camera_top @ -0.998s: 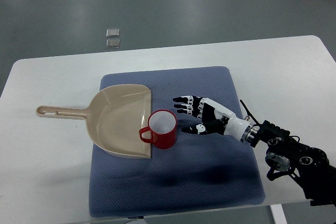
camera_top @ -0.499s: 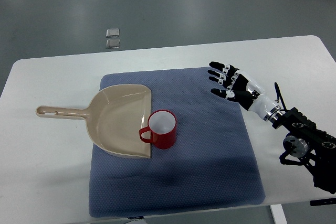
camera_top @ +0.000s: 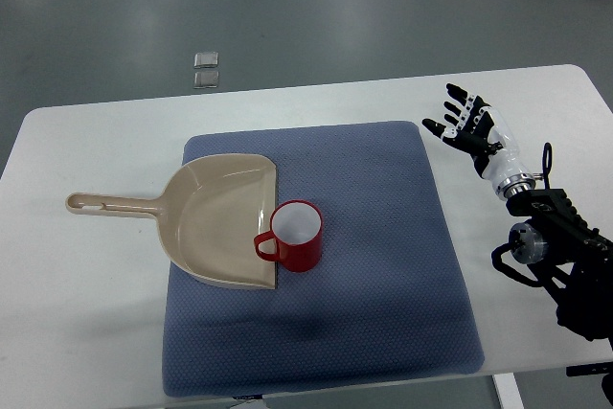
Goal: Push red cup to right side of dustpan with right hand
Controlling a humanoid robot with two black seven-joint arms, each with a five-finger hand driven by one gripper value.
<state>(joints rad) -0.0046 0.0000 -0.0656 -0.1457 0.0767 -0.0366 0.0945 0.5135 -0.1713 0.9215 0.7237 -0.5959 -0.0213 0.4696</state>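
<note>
Now the right hand [camera_top: 471,124] hovers over the tabletop [camera_top: 86,265] near its right edge, just off the mat [camera_top: 383,265], fingers spread and holding nothing. The cup [camera_top: 296,235] lies well apart from it, toward the tabletop's left and front. It stands upright, mouth up, at the mat's middle, touching the right rim of the dustpan [camera_top: 215,222]; its handle points left over that rim. The dustpan's long axis runs left-right, handle leftward. No left hand shows.

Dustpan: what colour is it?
Beige, handle included; the dustpan shows in the top view, the only one.
</note>
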